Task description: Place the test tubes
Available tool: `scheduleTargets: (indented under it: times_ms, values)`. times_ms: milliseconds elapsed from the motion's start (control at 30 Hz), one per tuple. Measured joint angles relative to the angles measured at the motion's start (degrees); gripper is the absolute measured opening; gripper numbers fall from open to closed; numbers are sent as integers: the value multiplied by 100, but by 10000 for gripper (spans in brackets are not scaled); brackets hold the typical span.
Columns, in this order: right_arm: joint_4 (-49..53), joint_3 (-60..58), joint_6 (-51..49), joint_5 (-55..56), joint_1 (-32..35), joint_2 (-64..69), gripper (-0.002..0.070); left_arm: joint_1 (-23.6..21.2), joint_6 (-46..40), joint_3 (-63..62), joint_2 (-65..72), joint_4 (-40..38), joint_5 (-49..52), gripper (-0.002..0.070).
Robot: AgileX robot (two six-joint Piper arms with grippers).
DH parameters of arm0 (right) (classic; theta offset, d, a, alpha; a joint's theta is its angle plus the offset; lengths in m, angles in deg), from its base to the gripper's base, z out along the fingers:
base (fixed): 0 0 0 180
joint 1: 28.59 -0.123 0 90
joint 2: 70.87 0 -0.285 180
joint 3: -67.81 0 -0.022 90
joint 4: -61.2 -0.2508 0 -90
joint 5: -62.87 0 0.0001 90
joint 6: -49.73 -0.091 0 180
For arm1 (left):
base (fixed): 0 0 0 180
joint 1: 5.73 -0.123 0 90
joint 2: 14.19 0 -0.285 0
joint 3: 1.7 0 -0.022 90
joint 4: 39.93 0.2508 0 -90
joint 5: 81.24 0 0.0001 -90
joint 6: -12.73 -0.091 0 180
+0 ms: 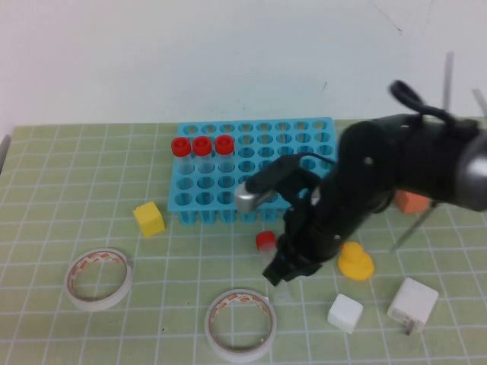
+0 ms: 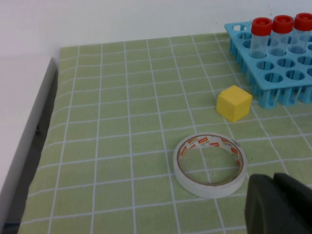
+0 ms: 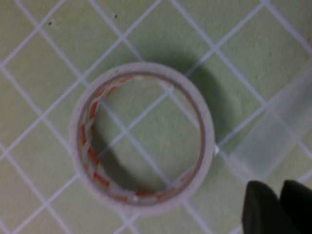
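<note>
Looking down the right wrist camera, I see the right gripper (image 3: 275, 207) low over the mat, its jaws all but together with only a thin slit between them and nothing in it. The loose test tube (image 3: 273, 131) lies flat on the mat just ahead of those jaws. I cannot make out any contact with it. From the high view its red cap sits just beside the gripper, on the side toward the blue rack (image 1: 304, 141). A tape ring (image 3: 141, 136) lies flat near the tube, off to one side of the jaws. Three capped tubes (image 1: 202, 148) stand upright side by side in the rack, well beyond the right jaws. The left gripper (image 2: 274, 185) hangs over the mat with its jaws together, holding nothing. A second tape ring (image 2: 210, 165) lies just ahead of them, a yellow cube (image 2: 234, 102) farther ahead, and the rack beyond that.
</note>
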Motion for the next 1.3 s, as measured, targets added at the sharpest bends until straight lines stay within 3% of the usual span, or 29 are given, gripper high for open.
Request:
scheduleTargets:
  times_ms: [67, 233, 333, 767, 1067, 1200, 1300]
  values:
    - [43, 329, -20, -92, 0, 286, 106, 0, 0, 0, 0, -5, 0, -1]
    - [67, 921, -156, -174, 0, 918, 340, 0, 17, 0, 0, -5, 0, -1]
    - [79, 1120, -192, -206, 0, 1195, 400, 0, 17, 0, 0, -5, 0, -1]
    - [856, 1228, -776, -653, -3, 1527, 409, 0, 17, 0, 0, -14, 0, -1]
    - [876, 1228, -628, -631, -3, 1535, 264, 0, 17, 0, 0, -14, 0, -1]
    - [821, 1228, -67, -623, -3, 1535, 272, 0, 17, 0, 0, -14, 0, -1]
    - [741, 1228, 235, -623, -3, 1535, 333, 0, 17, 0, 0, -14, 0, -1]
